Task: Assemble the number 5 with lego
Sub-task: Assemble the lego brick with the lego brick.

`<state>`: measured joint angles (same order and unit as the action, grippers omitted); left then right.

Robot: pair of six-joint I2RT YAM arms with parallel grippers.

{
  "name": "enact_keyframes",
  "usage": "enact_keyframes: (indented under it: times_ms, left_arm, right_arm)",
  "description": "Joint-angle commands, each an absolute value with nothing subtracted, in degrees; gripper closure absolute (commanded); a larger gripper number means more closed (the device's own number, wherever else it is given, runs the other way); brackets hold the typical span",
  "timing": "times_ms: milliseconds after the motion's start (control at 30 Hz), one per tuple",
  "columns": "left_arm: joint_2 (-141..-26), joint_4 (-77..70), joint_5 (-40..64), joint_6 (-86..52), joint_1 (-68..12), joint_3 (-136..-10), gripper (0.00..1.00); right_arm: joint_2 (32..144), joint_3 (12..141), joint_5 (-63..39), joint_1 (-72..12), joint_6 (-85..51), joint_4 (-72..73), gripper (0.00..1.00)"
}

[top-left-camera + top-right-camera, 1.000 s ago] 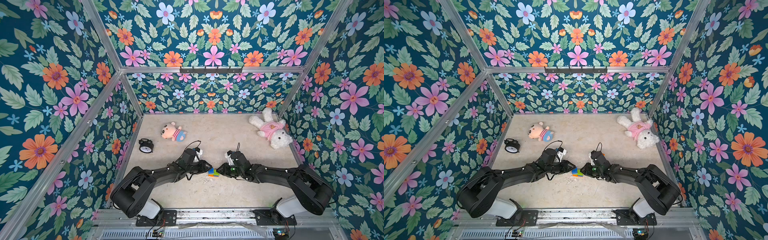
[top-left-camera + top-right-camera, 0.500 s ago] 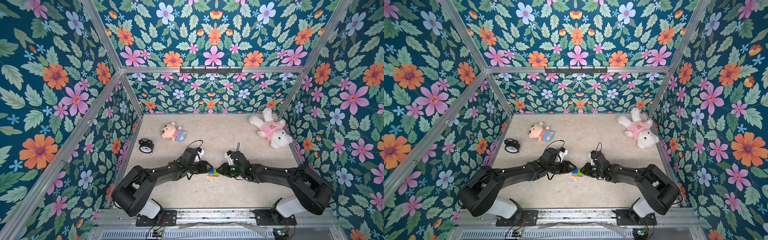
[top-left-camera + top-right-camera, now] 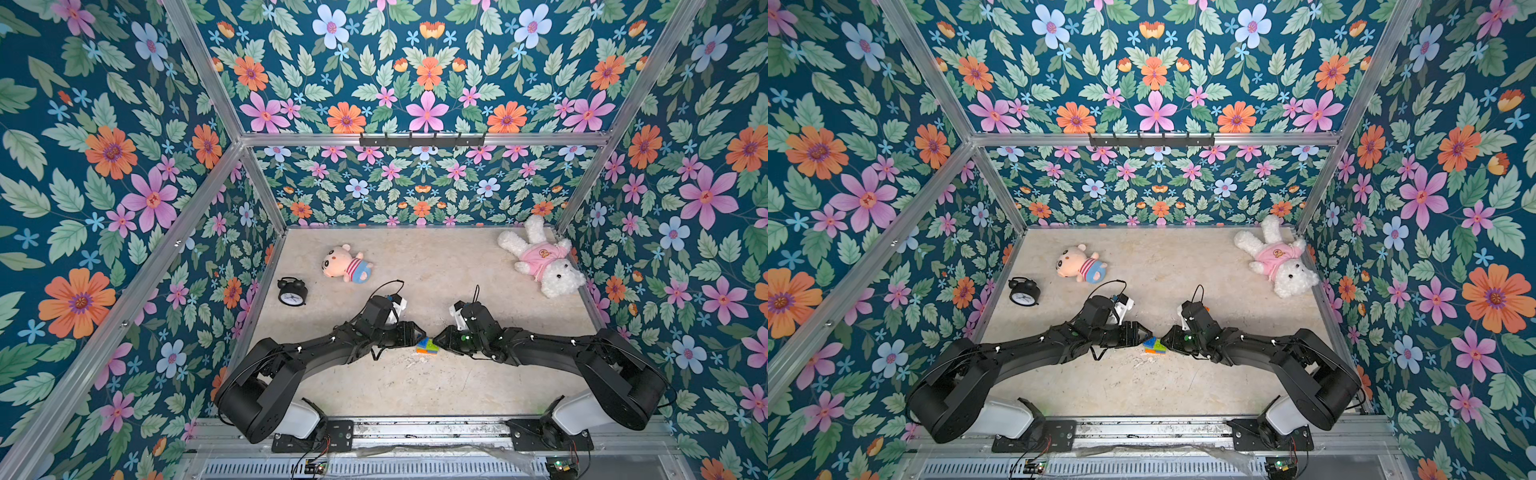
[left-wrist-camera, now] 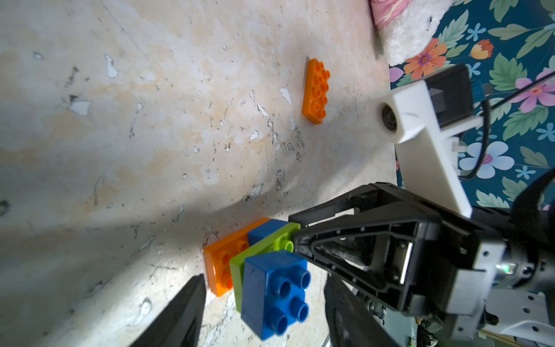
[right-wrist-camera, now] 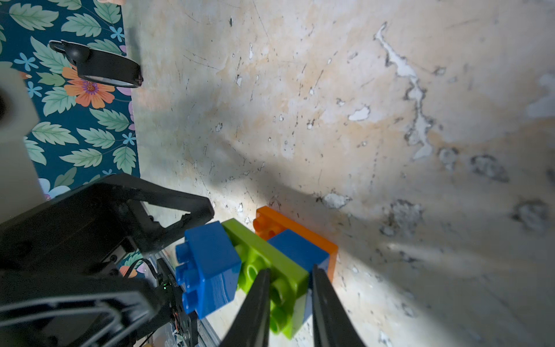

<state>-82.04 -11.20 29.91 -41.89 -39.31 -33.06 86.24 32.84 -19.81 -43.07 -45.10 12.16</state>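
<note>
The lego stack for the number 5 [image 3: 427, 347] stands upright at mid-table, between both grippers, in both top views. Its rows run orange [image 4: 222, 261], blue [image 4: 264, 231], lime-green [image 5: 270, 255], blue [image 4: 270, 288], and the studs face up. My right gripper [image 5: 289, 276] is shut on the lime-green brick. My left gripper [image 4: 264, 282] is open, with its fingers standing clear on either side of the end blue brick. A second orange brick [image 4: 315, 90] lies loose on the table farther back.
A black alarm clock [image 3: 292, 292] stands at the left wall. A small striped plush doll [image 3: 347, 266] lies behind the left arm. A white plush bear in pink [image 3: 540, 262] lies at the back right corner. Flowered walls enclose the table.
My left gripper has opened and let go of the end blue brick, which stays on the stack. Both arms and the right grip have barely moved.
</note>
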Motion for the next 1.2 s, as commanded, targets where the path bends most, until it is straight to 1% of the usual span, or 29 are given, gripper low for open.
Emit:
enact_keyframes:
  times_ms: [0, 100, 233, 367, 700, 967, 1167]
  left_arm:
    - [-82.0, -12.4, 29.5, -42.7, -39.3, -32.4, 0.31]
    - [-82.3, -14.6, 30.6, -43.8, -39.3, -31.7, 0.36]
    - [-82.2, -15.2, 30.2, -44.4, -39.2, -31.5, 0.38]
    - [-82.7, -14.8, 29.1, -45.2, -39.4, -31.0, 0.43]
    - [-82.7, -13.1, 27.2, -45.2, -39.4, -29.9, 0.45]
    - [-83.6, -9.5, 26.6, -43.6, -39.8, -29.9, 0.41]
    - [-83.2, -7.7, 27.0, -42.1, -39.9, -31.2, 0.40]
  right_arm:
    - [86.5, 32.5, -18.0, -43.1, -45.0, 6.1, 0.73]
    - [86.7, 32.7, -18.1, -43.2, -45.0, 6.1, 0.74]
    - [86.9, 32.8, -18.1, -43.4, -45.1, 6.2, 0.74]
    - [86.9, 32.8, -18.2, -43.5, -45.1, 6.1, 0.74]
    - [85.4, 33.4, -17.4, -43.9, -45.0, 4.3, 0.74]
    - [85.3, 33.8, -17.2, -44.8, -45.4, 4.3, 0.73]
    - [85.5, 34.6, -17.0, -45.1, -45.4, 4.0, 0.72]
